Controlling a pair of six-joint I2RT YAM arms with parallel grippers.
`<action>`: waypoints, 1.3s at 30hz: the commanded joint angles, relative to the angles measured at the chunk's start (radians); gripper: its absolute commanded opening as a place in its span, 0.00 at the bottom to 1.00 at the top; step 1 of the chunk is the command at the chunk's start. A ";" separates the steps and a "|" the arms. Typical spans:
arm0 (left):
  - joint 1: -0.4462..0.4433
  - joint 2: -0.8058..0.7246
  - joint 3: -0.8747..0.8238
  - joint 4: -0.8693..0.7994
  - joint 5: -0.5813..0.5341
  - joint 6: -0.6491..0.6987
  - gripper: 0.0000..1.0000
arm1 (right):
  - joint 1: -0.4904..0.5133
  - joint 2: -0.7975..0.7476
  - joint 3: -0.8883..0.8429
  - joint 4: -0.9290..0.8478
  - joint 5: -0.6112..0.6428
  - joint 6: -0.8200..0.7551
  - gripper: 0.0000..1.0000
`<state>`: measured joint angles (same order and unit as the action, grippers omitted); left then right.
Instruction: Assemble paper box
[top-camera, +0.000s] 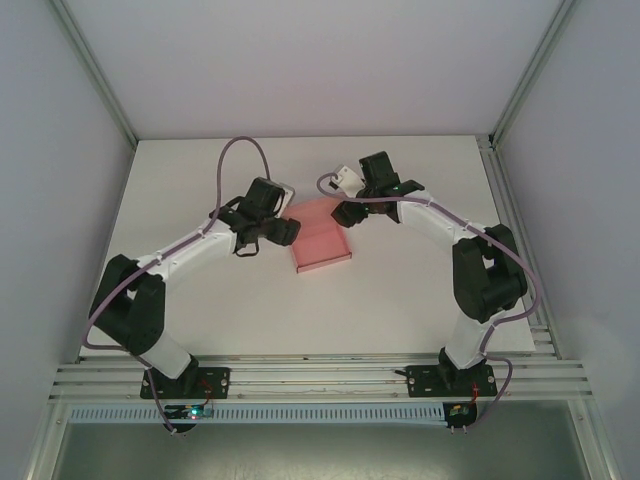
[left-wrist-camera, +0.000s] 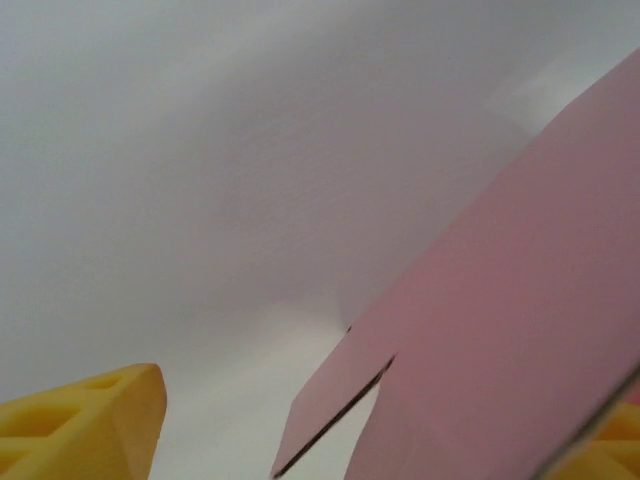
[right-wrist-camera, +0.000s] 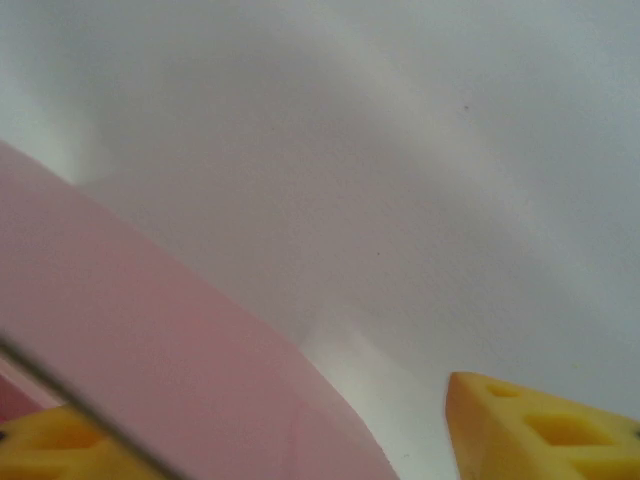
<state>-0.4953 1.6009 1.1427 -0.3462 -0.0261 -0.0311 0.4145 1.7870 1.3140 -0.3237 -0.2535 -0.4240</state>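
You have one paper box (top-camera: 322, 245) on the bench (top-camera: 400, 300), lying between the two grippers. It is pink card, still open and only partly folded, with a low raised edge on its near side and a paler flap on its far side. Its long axis runs from far to near and leans a little to the right as it comes toward you.

Your left gripper (top-camera: 283, 230) is at the paper box's left edge with its jaws spread. In the left wrist view one yellow finger (left-wrist-camera: 90, 420) stands clear of the card, and a pink panel crosses in front of the other finger.

Your right gripper (top-camera: 347, 212) is at the paper box's far right corner, also spread. One finger (right-wrist-camera: 540, 425) stands apart from the pink panel (right-wrist-camera: 130, 330). Whether the other finger touches the card, you cannot tell.
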 joint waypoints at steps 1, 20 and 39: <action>0.012 0.023 0.047 -0.008 0.009 0.033 0.68 | -0.003 -0.012 0.012 -0.032 -0.060 -0.013 0.56; 0.011 0.089 0.120 -0.146 -0.095 -0.041 0.33 | 0.062 -0.077 -0.064 -0.032 0.157 0.129 0.02; 0.007 0.095 0.186 0.015 -0.029 -0.445 0.00 | 0.199 -0.047 -0.108 0.433 0.471 0.826 0.00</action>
<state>-0.4831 1.7149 1.3228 -0.4160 -0.0792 -0.3733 0.5823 1.7172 1.2129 -0.0910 0.1875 0.2043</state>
